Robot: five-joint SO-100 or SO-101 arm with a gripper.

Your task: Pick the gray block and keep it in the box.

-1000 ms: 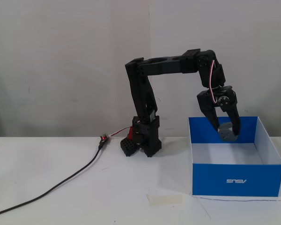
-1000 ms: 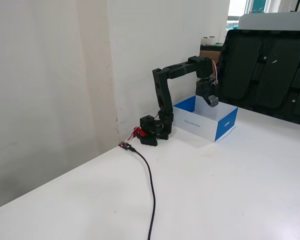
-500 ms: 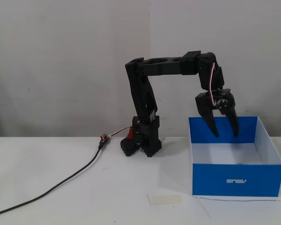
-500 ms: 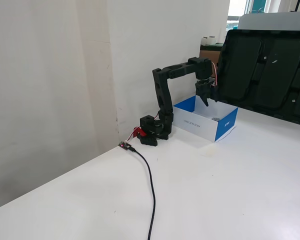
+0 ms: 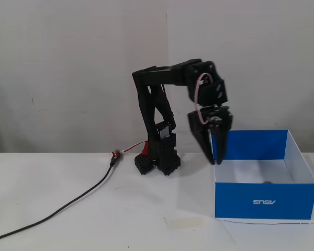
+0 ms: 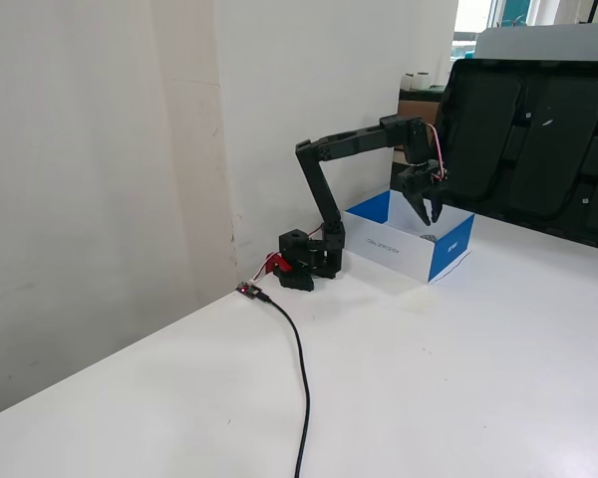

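The blue box (image 5: 240,201) with a white inside stands on the white table at the right in a fixed view, and beyond the arm in the other fixed view (image 6: 384,244). The gray block (image 5: 267,182) lies inside the box, only its top showing over the front wall; it is a small gray spot in the other fixed view (image 6: 430,238). My black gripper (image 5: 216,162) points straight down over the box's left part, above the floor and left of the block. Its fingertips meet and hold nothing. It also shows in the other fixed view (image 6: 432,217).
The arm's base (image 5: 165,157) stands left of the box. A black cable (image 5: 68,206) runs from it across the table to the left. A strip of tape (image 5: 184,222) lies on the table in front. Large black panels (image 6: 538,139) stand behind the box.
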